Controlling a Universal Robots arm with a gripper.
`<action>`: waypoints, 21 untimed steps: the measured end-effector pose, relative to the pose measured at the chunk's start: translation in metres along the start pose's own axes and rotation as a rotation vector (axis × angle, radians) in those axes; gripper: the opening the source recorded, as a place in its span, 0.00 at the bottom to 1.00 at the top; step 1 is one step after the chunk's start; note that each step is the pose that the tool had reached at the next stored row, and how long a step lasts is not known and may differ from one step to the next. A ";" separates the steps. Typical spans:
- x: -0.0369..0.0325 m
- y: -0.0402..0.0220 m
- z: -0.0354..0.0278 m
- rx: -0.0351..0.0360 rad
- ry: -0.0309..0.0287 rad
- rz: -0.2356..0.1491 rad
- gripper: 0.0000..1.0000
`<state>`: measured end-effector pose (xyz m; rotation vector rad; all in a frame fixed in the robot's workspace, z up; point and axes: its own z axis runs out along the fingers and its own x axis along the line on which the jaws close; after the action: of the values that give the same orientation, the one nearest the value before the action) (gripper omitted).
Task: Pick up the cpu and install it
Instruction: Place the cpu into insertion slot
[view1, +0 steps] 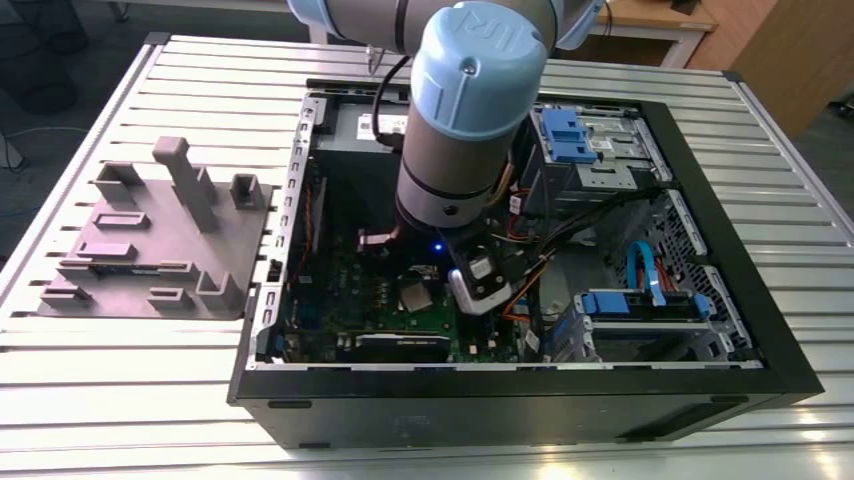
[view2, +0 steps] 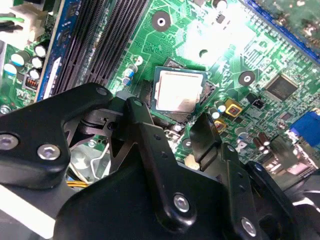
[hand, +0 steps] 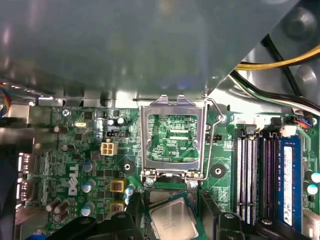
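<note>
Your cpu (view2: 175, 95) is off the holder block (view1: 154, 240) and down inside the case (view1: 534, 410). It lies askew on the socket (hand: 167, 195) on the board (hand: 85, 150), silvery top up, and I judge it not yet seated. The gripper (view2: 170, 112) hangs close over it. You can tell from the first wrist view that it is standing clear of the cpu's edges, so count the release as done. The pick and the carry look finished to me, but the cpu still has to be turned into line. The clamping remains too: the load plate (hand: 145, 140) stands open, tipped up off the socket, with its wire lever (hand: 212, 130) raised alongside, so nothing holds the cpu down yet. As for writing, there is pale lettering on the arm's blue cap (view1: 487, 40), a white logo and small white part markings on the board, and fine print on the patch of board that shows through the plate's window. I leave all of it unread.
</note>
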<state>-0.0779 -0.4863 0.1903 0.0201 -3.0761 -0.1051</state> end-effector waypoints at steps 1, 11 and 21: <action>0.0000 -0.0003 0.0000 0.0001 0.0002 -0.004 0.58; -0.0028 -0.0063 -0.0002 0.0006 0.0007 -0.011 0.58; -0.0028 -0.0107 0.0002 0.0039 0.0043 -0.063 0.58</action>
<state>-0.0750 -0.4969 0.1892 0.1179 -3.0719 -0.1021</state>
